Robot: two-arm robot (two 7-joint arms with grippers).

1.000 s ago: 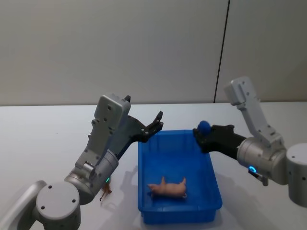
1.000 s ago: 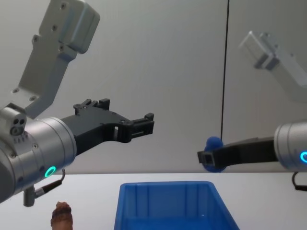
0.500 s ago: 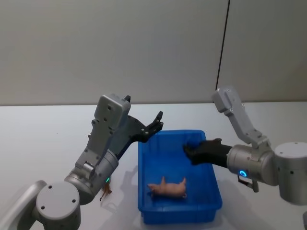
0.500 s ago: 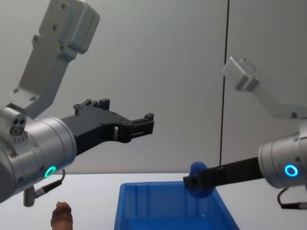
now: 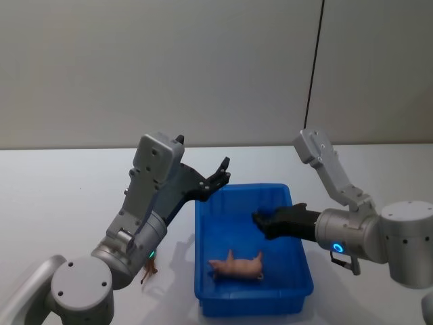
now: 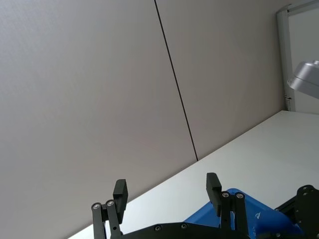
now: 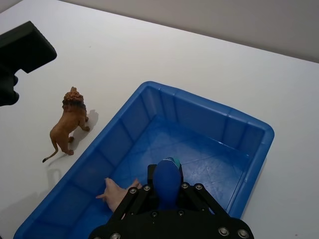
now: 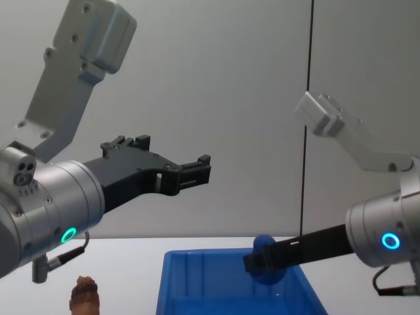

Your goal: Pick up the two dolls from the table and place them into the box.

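Blue doll (image 7: 167, 181) has come lower over the box (image 7: 199, 122).

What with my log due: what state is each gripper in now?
Left gripper: open, holding nothing.
Right gripper: shut on the blue doll, over the box.

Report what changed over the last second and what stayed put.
The right gripper, still shut on the blue doll, came down and to the robot's left, from above the far right corner of the box to low over its inside. The left gripper stayed raised and open, the pig in the box, the lion on the table.
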